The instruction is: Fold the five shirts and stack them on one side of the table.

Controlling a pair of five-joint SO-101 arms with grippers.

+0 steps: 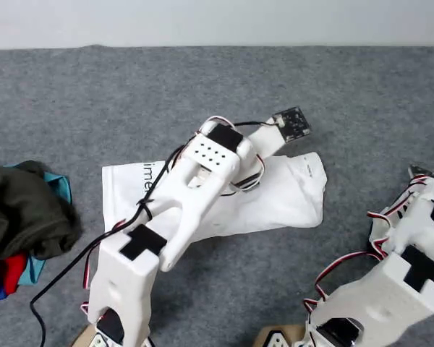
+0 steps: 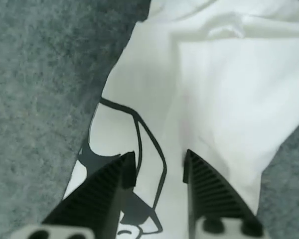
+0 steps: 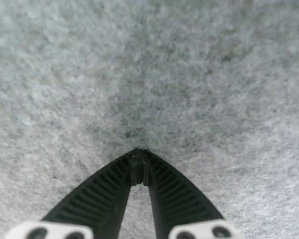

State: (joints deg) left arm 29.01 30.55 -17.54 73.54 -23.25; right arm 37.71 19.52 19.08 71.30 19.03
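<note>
Shirts are the job, and the white shirt point(image 1: 289, 195) lies partly folded in the middle of the grey surface point(image 1: 130, 94), its long axis running side to side across my high view. The pile of shirts point(image 1: 22, 217), dark green over teal, blue and red, sits bunched at the far left edge, well apart from it.

My left arm point(image 1: 181, 210) stretches out over the white shirt. Its wrist view shows the left tool point(image 2: 159, 172) spread, with nothing between the jaws, looking straight down on the cloth beside the black print point(image 2: 139, 134). The shirt's edge against the grey runs just beside one jaw.

My right arm point(image 1: 398, 282) is tucked back at the right side, beyond the shirt's right end. The right tool point(image 3: 138, 169) is pressed together over bare grey surface.

As I judge it, the left arm is the nearer one and already above the cloth. The coming grab therefore turns on dropping onto that near edge, then carrying it across the short way, square to the long axis.
</note>
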